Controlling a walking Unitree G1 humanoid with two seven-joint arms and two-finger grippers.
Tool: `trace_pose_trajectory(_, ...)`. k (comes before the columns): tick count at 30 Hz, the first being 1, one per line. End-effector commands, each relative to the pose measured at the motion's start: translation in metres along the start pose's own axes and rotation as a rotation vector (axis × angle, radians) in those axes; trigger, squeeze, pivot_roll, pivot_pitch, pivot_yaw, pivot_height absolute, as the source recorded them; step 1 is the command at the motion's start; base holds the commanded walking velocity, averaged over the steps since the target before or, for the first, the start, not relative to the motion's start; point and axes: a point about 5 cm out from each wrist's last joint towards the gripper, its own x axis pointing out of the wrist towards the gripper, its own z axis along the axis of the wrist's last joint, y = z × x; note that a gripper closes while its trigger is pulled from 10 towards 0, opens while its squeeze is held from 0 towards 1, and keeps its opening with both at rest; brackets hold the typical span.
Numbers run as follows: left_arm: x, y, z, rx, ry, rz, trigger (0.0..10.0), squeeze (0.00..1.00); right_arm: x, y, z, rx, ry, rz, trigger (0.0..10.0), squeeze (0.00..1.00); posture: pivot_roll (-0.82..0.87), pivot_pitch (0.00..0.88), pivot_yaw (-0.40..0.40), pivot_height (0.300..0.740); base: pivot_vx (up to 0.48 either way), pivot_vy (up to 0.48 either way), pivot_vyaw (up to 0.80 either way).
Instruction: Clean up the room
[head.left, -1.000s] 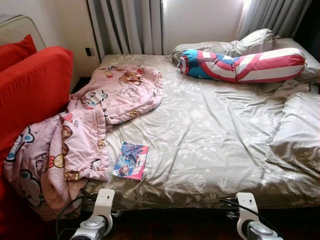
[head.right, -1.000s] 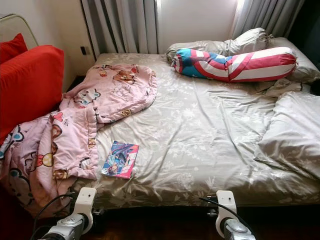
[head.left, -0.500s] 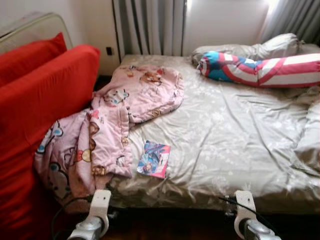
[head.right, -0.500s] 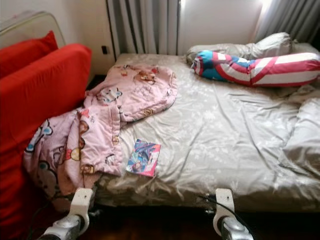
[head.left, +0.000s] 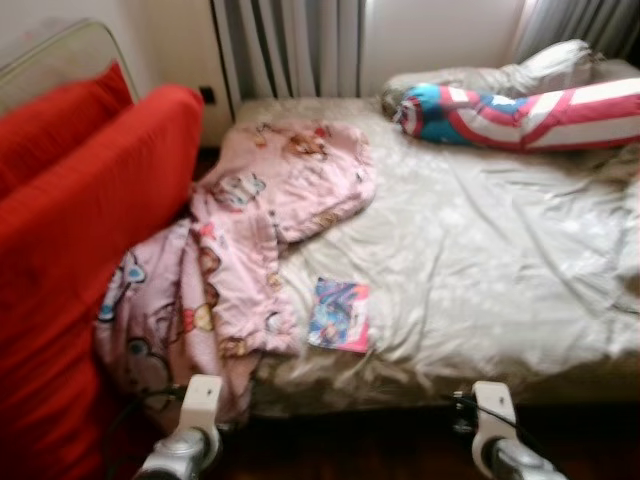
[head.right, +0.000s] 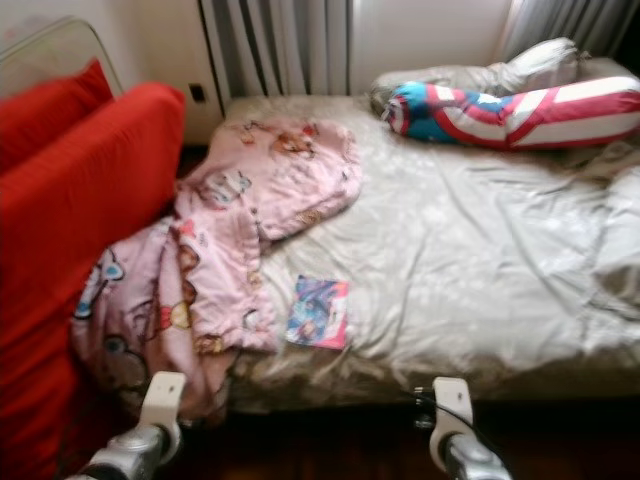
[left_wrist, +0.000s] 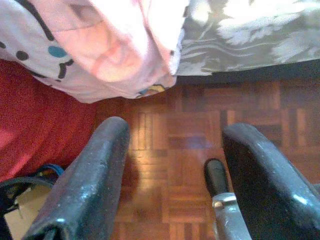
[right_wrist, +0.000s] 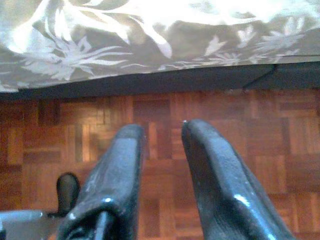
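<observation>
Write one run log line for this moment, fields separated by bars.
pink blanket hanging off bed | book near bed edge | left gripper open, idle over floor | right gripper idle over floor

Home bedroom: bed (head.left: 480, 260) with pink blanket (head.left: 250, 230), bolster (head.left: 520, 110) at 1 o'clock, curtains (head.left: 290, 45) at 12

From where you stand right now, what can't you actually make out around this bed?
- Booklet cover: head views are motion-blurred, so its picture and any text are unreadable.
- Pink blanket: its lower end drops past the bed edge into shadow beside the red sofa; whether it reaches the floor is unclear.
- Striped bolster: its far end is cut off by the picture's right edge.
- Under the bed: dark in the right wrist view, past the right claw.
</observation>
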Motion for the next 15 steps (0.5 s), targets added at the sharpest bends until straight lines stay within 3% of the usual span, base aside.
trace_pose_trajectory(1,-0.0007,0.0017,-0.0048,-0.001,0.016,0.002,10.0,0.0,0.0002,0.0016,-0.0008,0.018,0.002,0.002,10.0,0.0,-0.05,0.0,-0.013,0.74,0.0,0.0,0.0)
trace_pose_trajectory(15,-0.0007,0.0009,-0.0035,-0.024,-0.002,-0.007,10.0,0.0,0.0003,0.0019,-0.0004,0.024,-0.001,0.004,10.0,0.0,-0.05,0.0,-0.013,0.74,0.0,0.0,0.0)
